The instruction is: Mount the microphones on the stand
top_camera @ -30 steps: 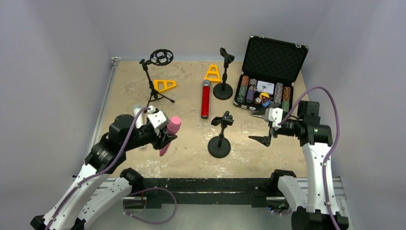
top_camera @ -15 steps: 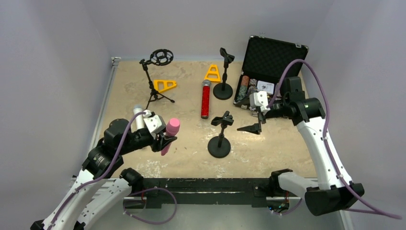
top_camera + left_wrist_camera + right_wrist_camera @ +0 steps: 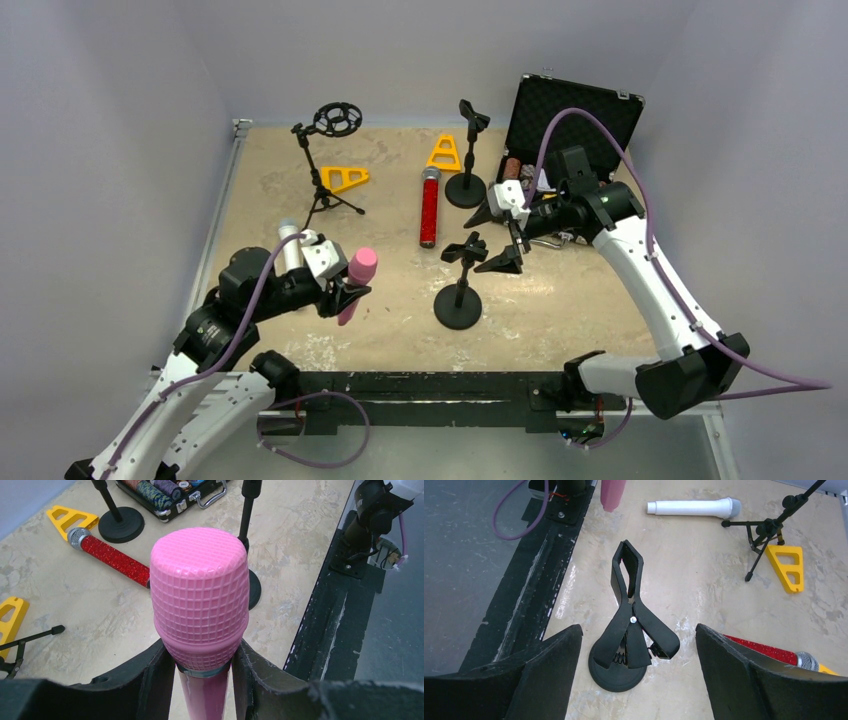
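The left hand (image 3: 341,291) pinches the pink microphone (image 3: 358,274) beside the clip stand (image 3: 458,312); the right hand (image 3: 492,240), spread wide over it, should squeeze its clip (image 3: 628,605) open first.

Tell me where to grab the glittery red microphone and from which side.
Grip the glittery red microphone mid-handle, coming straight down from above and closing across its width. It lies flat on the table, and the round stand base and yellow wedge crowd its silver head end.
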